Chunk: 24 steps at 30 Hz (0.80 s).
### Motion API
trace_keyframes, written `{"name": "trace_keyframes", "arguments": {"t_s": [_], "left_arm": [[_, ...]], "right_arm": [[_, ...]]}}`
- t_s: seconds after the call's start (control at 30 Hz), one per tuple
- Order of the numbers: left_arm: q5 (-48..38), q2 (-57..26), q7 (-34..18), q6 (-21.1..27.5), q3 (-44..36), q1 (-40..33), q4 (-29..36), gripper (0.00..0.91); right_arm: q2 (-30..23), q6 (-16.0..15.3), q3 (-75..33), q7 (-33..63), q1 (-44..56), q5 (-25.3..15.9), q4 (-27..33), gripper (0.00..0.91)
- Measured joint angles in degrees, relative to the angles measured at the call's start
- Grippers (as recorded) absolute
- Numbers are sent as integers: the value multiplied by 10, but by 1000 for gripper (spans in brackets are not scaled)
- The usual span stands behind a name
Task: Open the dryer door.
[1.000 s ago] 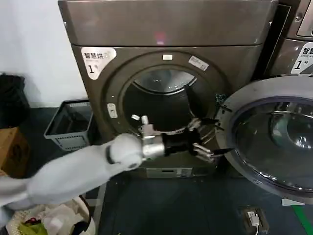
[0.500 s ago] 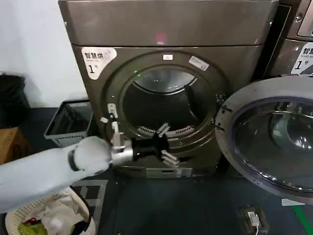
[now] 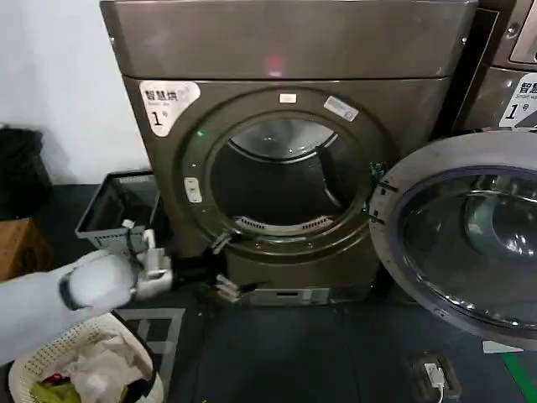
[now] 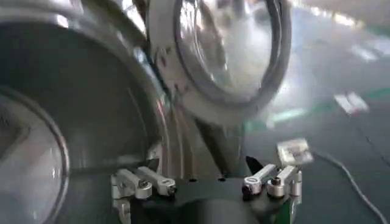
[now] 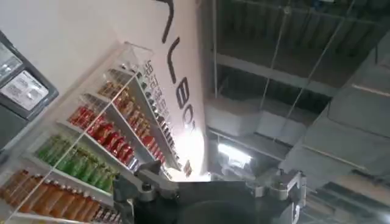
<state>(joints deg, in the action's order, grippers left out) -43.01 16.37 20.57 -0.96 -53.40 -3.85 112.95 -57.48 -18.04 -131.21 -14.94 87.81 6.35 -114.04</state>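
Note:
The dryer door stands swung wide open to the right of the dryer, its chrome ring and dark glass facing me, hinged at the right edge of the round drum opening. My left gripper is open and empty, low at the lower left of the opening, well apart from the door. In the left wrist view the door hangs beyond the open left gripper, with the drum mouth beside it. My right gripper is open and empty, pointing up toward a ceiling.
A grey crate stands left of the dryer. A white laundry basket with clothes sits at the front left. A second machine stands at the right. A small plug block lies on the dark floor.
My left arm has pulled back from near the door's hinge, leftward and down across the drum opening to its lower left. The door has stayed open.

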Motion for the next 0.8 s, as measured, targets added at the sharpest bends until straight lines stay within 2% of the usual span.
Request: {"name": "trace_keyframes", "arguments": {"t_s": [0.27,0.4,0.6,0.8], "left_arm": [[46,-63,37,39,50,76,-19,907],[55,-86,38,70,63,97,-38,907],[89,-96,43,73,68,115,-75,907],[119,-114,71,67,68,130,-106,907]], "right_arm": [[0,0,1,-3,-1,-1,-1,907],[5,-1,-2,-3,0,1,2,907],[6,0,-6,-4,3,1,7,907],[6,1,-1,-5,-1,1,8,907]]}}
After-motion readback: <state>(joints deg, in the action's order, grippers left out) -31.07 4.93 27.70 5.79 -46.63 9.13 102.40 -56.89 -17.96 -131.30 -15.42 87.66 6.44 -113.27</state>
